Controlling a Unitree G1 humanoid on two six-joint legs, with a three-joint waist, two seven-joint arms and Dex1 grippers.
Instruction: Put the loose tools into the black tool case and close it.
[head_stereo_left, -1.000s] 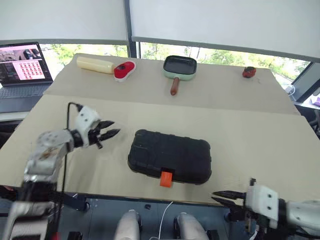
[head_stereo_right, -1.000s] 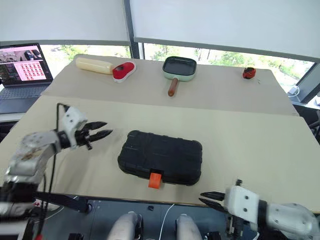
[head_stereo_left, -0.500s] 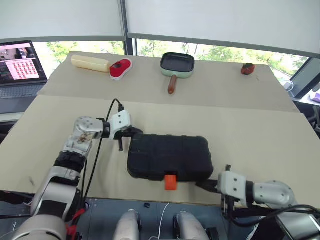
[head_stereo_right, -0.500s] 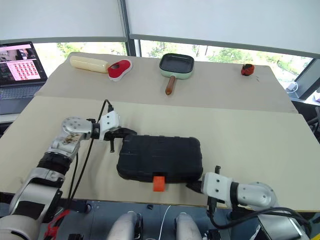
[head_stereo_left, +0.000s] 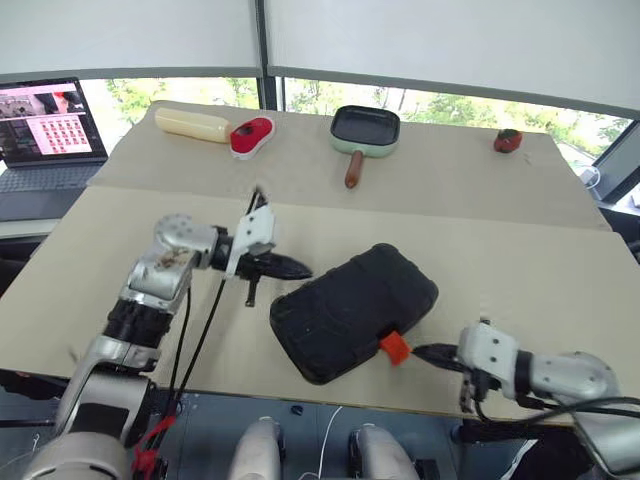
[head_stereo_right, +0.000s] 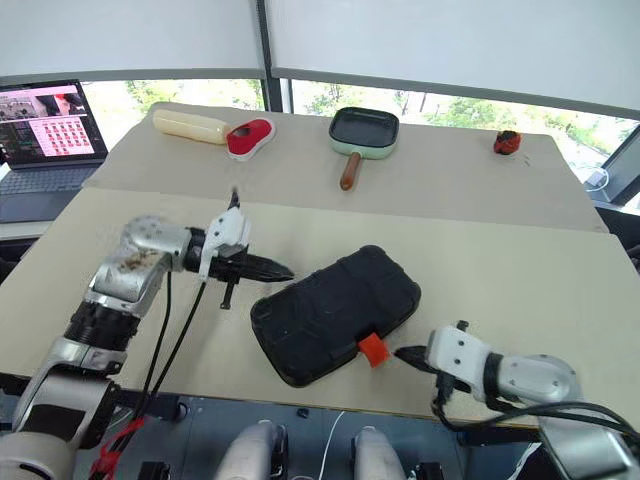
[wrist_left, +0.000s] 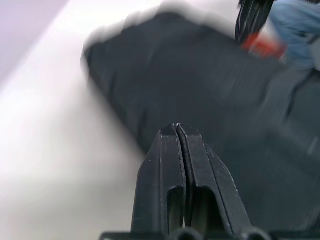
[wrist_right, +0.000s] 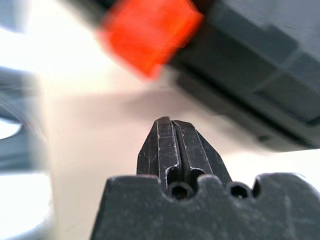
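The black tool case (head_stereo_left: 355, 310) lies closed on the near part of the table, turned at a slant. Its orange latch (head_stereo_left: 394, 347) points toward the front right. My left gripper (head_stereo_left: 303, 271) is shut and empty, its tips just off the case's upper left edge. In the left wrist view the shut left gripper (wrist_left: 177, 129) points over the case lid (wrist_left: 210, 100). My right gripper (head_stereo_left: 420, 352) is shut with nothing in it, its tip a short way from the latch. The right wrist view has the latch (wrist_right: 150, 32) just ahead of the right gripper (wrist_right: 171, 122). The loose tools are out of view.
On the far part of the table stand a green pan with a wooden handle (head_stereo_left: 364, 131), a red-and-white oval gadget (head_stereo_left: 251, 137), a cream cylinder (head_stereo_left: 192, 124) and a small red object (head_stereo_left: 507, 141). A laptop (head_stereo_left: 50, 125) sits at the far left. The table's front edge runs just below the case.
The case has swung from square with the table edge to a slant. My left gripper shut and moved right to the case's left end. My right gripper came in close to the latch.
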